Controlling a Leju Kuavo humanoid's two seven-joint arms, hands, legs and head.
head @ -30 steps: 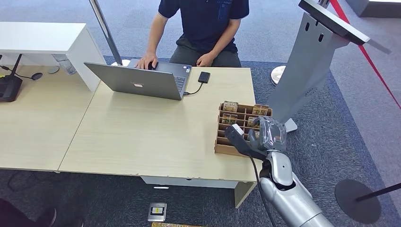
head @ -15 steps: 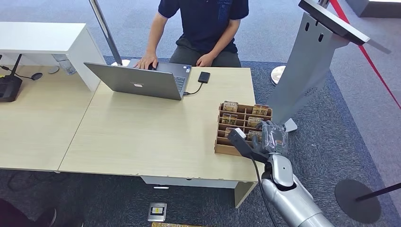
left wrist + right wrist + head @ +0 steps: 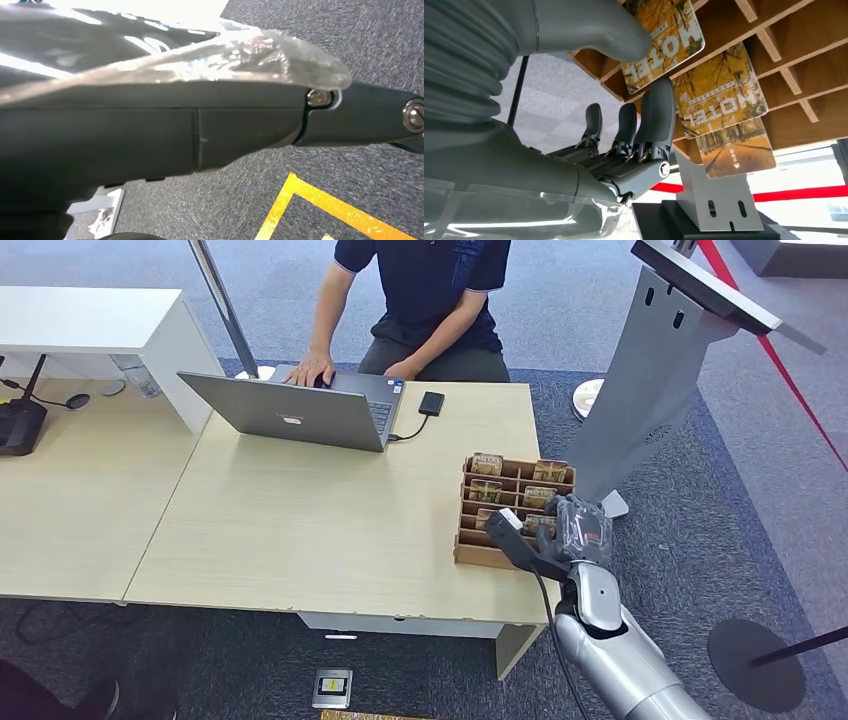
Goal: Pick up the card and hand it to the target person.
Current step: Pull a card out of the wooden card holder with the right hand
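Right hand [image 3: 572, 530] is at the near right corner of the wooden card rack [image 3: 478, 553], which sits on the light wood surface [image 3: 330, 530] toward its right edge. In the right wrist view the thumb tip lies on the face of one hotel card [image 3: 664, 37] (yellow autumn-tree print, "HOTEL" lettering) and the dark fingers [image 3: 655, 117] are spread beside it, against the edge of a second card [image 3: 721, 92] in the next slot. A third card [image 3: 736, 150] stands one slot further from the fingers. Cannot tell whether thumb and fingers actually pinch the first card; it looks seated in its slot. More cards [image 3: 487, 463] fill the far slots of the rack.

Left hand [image 3: 150, 125] hangs over grey carpet with a yellow floor marking [image 3: 320, 207]; its fingers are not readable there.

Beyond the rack: a person [image 3: 425, 300] seated at the far side, one hand on an open laptop [image 3: 300, 412]. A grey kiosk stand [image 3: 650, 370] is just right of the rack, off the surface.
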